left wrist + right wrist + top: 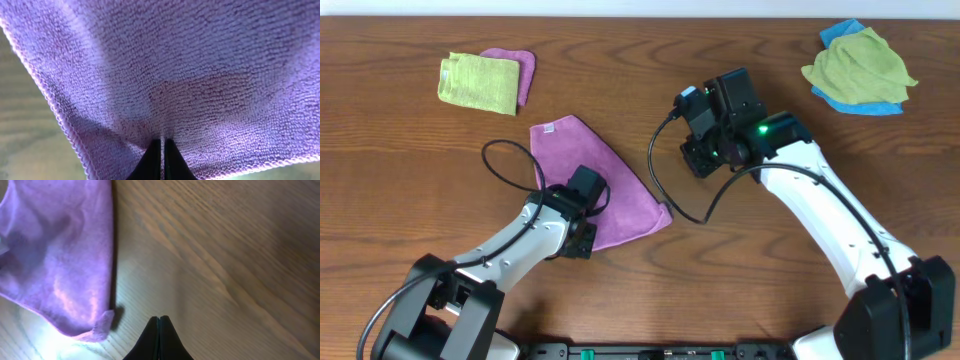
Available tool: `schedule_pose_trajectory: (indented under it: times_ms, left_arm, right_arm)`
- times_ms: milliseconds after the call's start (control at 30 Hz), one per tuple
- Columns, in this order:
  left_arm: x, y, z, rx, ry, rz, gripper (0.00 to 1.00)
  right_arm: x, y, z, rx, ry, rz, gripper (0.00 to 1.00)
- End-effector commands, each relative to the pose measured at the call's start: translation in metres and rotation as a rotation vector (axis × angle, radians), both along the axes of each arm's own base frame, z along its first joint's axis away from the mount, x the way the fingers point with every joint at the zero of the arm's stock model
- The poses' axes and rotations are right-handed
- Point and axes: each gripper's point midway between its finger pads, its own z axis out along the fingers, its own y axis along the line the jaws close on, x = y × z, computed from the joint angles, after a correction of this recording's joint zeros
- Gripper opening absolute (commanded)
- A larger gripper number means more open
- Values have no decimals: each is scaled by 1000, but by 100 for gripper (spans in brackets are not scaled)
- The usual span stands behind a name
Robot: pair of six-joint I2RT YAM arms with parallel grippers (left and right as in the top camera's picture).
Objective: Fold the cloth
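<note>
The lilac cloth (605,175) lies on the wooden table as a rough triangle, with its white label (548,128) at the far corner. My left gripper (582,205) is down on the cloth's near left part. In the left wrist view the fuzzy cloth (190,75) fills the frame and puckers toward the left gripper (161,142), which is shut with a thin ridge of fabric pinched between the fingertips. My right gripper (702,158) hovers to the right of the cloth. In the right wrist view it (159,319) is shut and empty over bare wood, with the cloth's corner (102,322) to its left.
A lime-green cloth (478,82) lies on a pinkish-purple one (523,68) at the back left. Another green cloth (860,65) sits on a blue one (840,36) at the back right. Black cables loop beside both arms.
</note>
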Motion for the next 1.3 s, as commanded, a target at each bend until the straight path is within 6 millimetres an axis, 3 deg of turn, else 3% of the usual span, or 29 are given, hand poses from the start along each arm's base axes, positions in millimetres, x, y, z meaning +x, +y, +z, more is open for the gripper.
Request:
schedule_pose_trajectory:
  times_ms: [0,233,433,633,967,1267]
  left_arm:
    - [-28,15,-11,60,91,39,6]
    - [-38,10,-10,61,113,49,6]
    - [-46,6,-9,74,128,48,6]
    - [-45,4,-5,64,108,61,6]
    - [-41,7,11,57,53,72,6]
    - [-35,13,16,89,9,51,6]
  right_arm:
    - [2,-8,0,-5,-2,-8,2]
    - [2,-7,0,2,-1,-7,2]
    - [-16,24,9,178,73,94,2]
    - [-17,39,12,251,75,157,2]
    - [-34,66,-27,301,233,222,2]
    - [-35,70,-28,300,233,233,1]
